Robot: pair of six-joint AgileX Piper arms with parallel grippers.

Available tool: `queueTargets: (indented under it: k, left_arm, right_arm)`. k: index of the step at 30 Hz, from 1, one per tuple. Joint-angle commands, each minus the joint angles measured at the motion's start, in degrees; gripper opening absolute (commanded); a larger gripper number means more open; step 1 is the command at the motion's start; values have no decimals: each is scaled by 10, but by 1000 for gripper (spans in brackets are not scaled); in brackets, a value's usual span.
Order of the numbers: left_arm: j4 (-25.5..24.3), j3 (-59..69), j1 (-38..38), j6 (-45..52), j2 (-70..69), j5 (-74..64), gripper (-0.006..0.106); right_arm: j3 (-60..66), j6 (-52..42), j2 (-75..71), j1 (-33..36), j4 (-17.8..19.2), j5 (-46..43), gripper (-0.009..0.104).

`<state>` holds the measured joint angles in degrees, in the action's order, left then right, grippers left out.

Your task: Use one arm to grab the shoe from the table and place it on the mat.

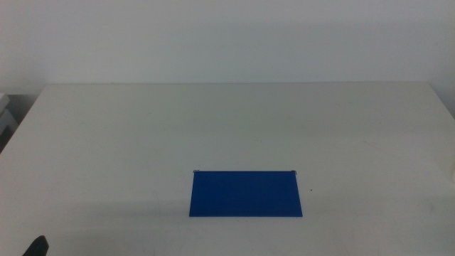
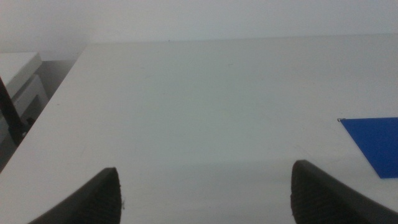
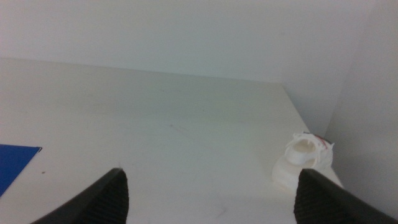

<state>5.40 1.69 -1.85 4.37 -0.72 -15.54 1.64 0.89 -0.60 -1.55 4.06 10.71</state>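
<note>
The dark blue mat point(image 1: 245, 193) lies flat on the off-white table point(image 1: 142, 135), near the front middle. Its corner shows in the left wrist view point(image 2: 376, 143) and the right wrist view point(image 3: 12, 163). The white shoe point(image 3: 303, 163) stands near the table's right edge, seen from its heel with a trace of red strap. It is far to the right of the mat and all but out of the middle view. My right gripper point(image 3: 208, 202) is open and empty, well short of the shoe. My left gripper point(image 2: 205, 199) is open and empty, with only a dark tip showing in the middle view point(image 1: 35, 247) at the bottom left.
A pale wall runs behind the table. A white box-like object point(image 2: 18, 81) stands beyond the table's left edge. The table's right edge point(image 3: 314, 130) runs close beside the shoe.
</note>
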Motion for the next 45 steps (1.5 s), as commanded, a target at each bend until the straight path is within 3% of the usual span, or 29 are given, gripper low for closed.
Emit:
queueTargets:
  k: [1,8,23,27,32,36,45]
  left_arm:
    - [4,4,-3,-3,-8,46,94]
    - [4,4,-3,-3,-8,46,94]
    - [4,4,-3,-3,-8,46,94]
    - [4,4,-3,-3,-8,46,94]
    - [4,4,-3,-3,-8,46,94]
    - [4,4,-3,-3,-8,46,94]
    - [4,4,-3,-3,-8,46,94]
  right_arm:
    - [-16,-3,-12,-5,-5,-23,92]
    - [-139,-3,46,-5,-6,118,92]
    - [-444,-2,324,-5,-12,384,92]
    - [-509,106,405,-5,-10,419,92]
    - [-591,268,502,-5,49,494,92]
    - [-657,298,593,-5,92,553,92]
    - [-795,301,769,-29,106,581,92]
